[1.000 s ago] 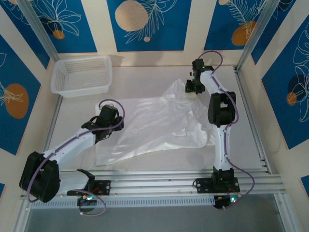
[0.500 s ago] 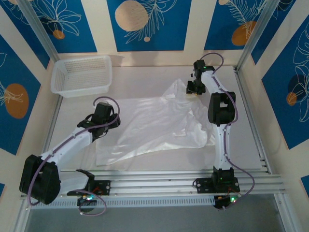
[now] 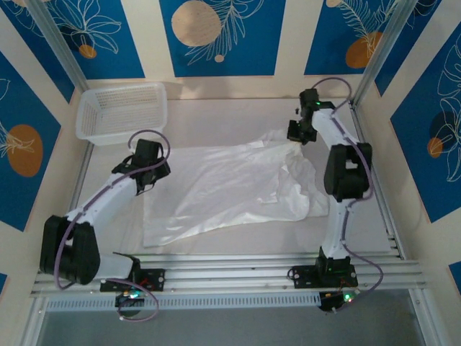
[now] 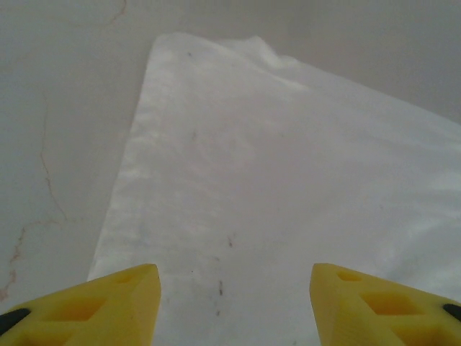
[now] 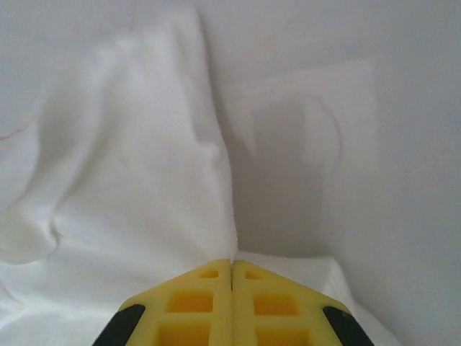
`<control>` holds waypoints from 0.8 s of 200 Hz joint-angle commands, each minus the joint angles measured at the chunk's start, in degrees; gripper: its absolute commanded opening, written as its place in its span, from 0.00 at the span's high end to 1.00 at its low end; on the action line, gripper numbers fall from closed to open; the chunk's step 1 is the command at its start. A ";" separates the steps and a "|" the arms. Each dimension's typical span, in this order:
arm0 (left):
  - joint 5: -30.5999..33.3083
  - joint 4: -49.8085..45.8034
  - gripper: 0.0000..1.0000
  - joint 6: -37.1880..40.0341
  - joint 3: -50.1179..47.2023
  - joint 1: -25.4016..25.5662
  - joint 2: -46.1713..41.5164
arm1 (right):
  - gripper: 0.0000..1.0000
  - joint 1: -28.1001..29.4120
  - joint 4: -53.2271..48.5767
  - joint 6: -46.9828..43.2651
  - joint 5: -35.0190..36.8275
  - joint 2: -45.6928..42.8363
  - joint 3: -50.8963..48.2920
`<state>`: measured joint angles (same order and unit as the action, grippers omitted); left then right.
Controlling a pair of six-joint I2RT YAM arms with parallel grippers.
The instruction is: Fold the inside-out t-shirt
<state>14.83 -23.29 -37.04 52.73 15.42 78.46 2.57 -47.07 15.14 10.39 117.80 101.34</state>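
Note:
The white inside-out t-shirt (image 3: 230, 189) lies spread across the middle of the table, bunched along its right side. My right gripper (image 3: 298, 137) is at the shirt's far right corner, its yellow fingers pressed together on a raised ridge of fabric (image 5: 216, 166). In the right wrist view the right gripper (image 5: 232, 262) has cloth running up into its tip. My left gripper (image 3: 151, 169) hovers over the shirt's left edge. In the left wrist view the left gripper (image 4: 234, 277) stands open above flat cloth (image 4: 274, 166), nothing between its fingers (image 4: 122, 299).
A white mesh basket (image 3: 121, 112) stands at the far left corner. Aluminium rails (image 3: 238, 261) run along the near edge, just below the shirt's hem. Bare table (image 4: 65, 130) lies left of the shirt's edge, and more behind the right gripper (image 5: 374, 144).
The right gripper has closed on the shirt's far corner and pulled it to the right. The left arm has swung left and farther back along the shirt's left edge, still open.

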 commanded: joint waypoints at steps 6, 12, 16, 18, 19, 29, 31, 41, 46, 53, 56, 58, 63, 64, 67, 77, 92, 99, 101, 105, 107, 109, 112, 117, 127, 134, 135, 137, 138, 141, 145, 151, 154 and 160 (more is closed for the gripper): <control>1.38 1.01 0.44 -0.05 5.61 -0.33 5.72 | 1.00 -4.22 6.64 3.01 -1.80 -5.60 -6.08; 1.83 1.45 0.45 0.16 6.86 -0.33 7.61 | 1.00 -4.78 6.09 3.38 -1.64 -5.28 -6.02; 2.39 1.57 0.45 0.26 7.82 -0.36 8.97 | 1.00 -5.16 5.79 3.69 -1.48 -5.07 -5.94; 2.68 1.55 0.45 0.33 8.35 -0.38 9.76 | 1.00 -5.32 5.68 3.90 -1.44 -5.00 -5.84; 2.80 1.57 0.45 0.36 8.57 -0.39 10.12 | 1.00 -5.40 5.68 3.96 -1.43 -4.93 -5.82; 3.97 1.15 0.46 0.51 11.56 -0.33 13.79 | 1.00 -5.89 5.86 4.56 -2.28 -4.48 -5.83; 4.17 1.08 0.46 0.64 12.01 -0.35 14.74 | 1.00 -5.98 5.96 4.55 -2.59 -4.39 -5.82; 5.00 0.81 0.46 0.97 15.31 -0.38 18.58 | 1.00 -6.02 6.32 4.40 -3.77 -3.86 -5.50; 4.94 0.55 0.47 1.12 17.02 -0.35 20.73 | 1.00 -5.87 6.22 4.31 -4.05 -3.53 -5.23; 4.94 0.45 0.48 1.80 19.61 -0.37 23.49 | 1.00 -5.63 6.03 4.16 -4.15 -3.00 -4.76; 4.92 0.30 0.48 2.09 20.73 -0.29 24.79 | 1.00 -5.57 5.87 4.05 -4.16 -2.75 -4.57; 4.83 0.16 0.48 2.26 21.47 -0.26 25.62 | 1.00 -5.49 5.74 3.99 -4.20 -2.62 -4.42; 4.12 -0.28 0.49 2.67 23.41 -0.24 27.57 | 1.00 -5.39 5.49 3.90 -4.18 -2.24 -4.07; 3.92 -0.32 0.49 2.71 23.93 -0.27 27.91 | 1.00 -5.34 5.50 3.87 -4.16 -2.19 -4.01; 3.09 -0.57 0.49 3.04 25.08 -0.18 28.96 | 1.00 -5.23 5.36 3.77 -4.15 -2.03 -3.82; 1.49 -1.01 0.49 4.08 29.08 0.02 32.18 | 1.00 -5.06 5.07 3.59 -4.07 -1.53 -3.40; 2.72 -2.96 0.49 5.77 36.07 1.02 37.48 | 1.00 -4.85 4.82 3.50 -4.23 -0.98 -3.05; 3.07 -4.86 0.49 6.30 39.78 1.25 40.29 | 1.00 -4.85 4.74 3.58 -4.24 -0.86 -2.94; 3.07 -5.50 0.49 6.41 41.00 1.25 41.06 | 1.00 -4.85 4.71 3.58 -4.33 -0.83 -2.89; 3.04 -6.67 0.49 6.37 43.22 1.24 42.61 | 1.00 -4.81 4.65 3.60 -4.40 -0.75 -2.80; 3.04 -7.23 0.49 6.36 44.21 1.27 43.48 | 1.00 -4.80 4.62 3.59 -4.43 -0.73 -2.77; 3.09 -7.79 0.49 6.38 45.24 1.25 44.16 | 1.00 -4.77 4.69 3.59 -4.42 -0.66 -2.74; 3.32 -8.49 0.49 6.41 46.67 1.28 45.25 | 1.00 -4.77 4.59 3.61 -4.43 -0.62 -2.65; 3.70 -9.61 0.49 6.37 48.82 1.26 46.86 | 1.00 -4.69 4.61 3.50 -4.47 -0.61 -2.54; 4.52 -11.14 0.49 6.49 52.44 1.14 49.82 | 1.00 -4.63 4.38 3.35 -4.42 -0.55 -2.34; 4.68 -12.25 0.49 6.62 54.89 1.07 51.65 | 1.00 -4.67 4.23 3.17 -4.33 -0.47 -2.16; 4.68 -12.32 0.49 6.67 55.18 1.09 51.90 | 1.00 -4.67 4.20 3.16 -4.33 -0.47 -2.14; 4.68 -12.62 0.49 6.75 55.85 1.03 52.37 | 1.00 -4.61 4.18 3.15 -4.33 -0.46 -2.12; 4.64 -12.77 0.49 6.82 56.14 1.07 52.70 | 1.00 -4.64 4.14 3.15 -4.28 -0.46 -2.07; 4.60 -13.13 0.49 6.96 57.04 1.10 53.36 | 1.00 -4.67 4.11 3.15 -4.25 -0.46 -2.01; 4.39 -13.66 0.49 7.25 58.19 1.04 54.41 | 1.00 -4.72 4.06 3.07 -4.25 -0.48 -1.97; 3.74 -14.44 0.49 7.75 59.64 1.04 55.92 | 1.00 -4.69 3.98 3.08 -4.24 -0.40 -1.86; 3.48 -14.89 0.49 7.95 60.44 1.02 56.50 | 1.00 -4.68 3.92 3.06 -4.26 -0.43 -1.92; 2.92 -15.52 0.49 8.34 61.57 1.04 57.60 | 1.00 -4.68 3.85 3.06 -4.33 -0.44 -1.82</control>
<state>17.91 -31.81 -31.22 108.88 16.29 131.44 -2.04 -41.80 18.41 7.44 116.62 97.73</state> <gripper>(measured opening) 0.515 0.060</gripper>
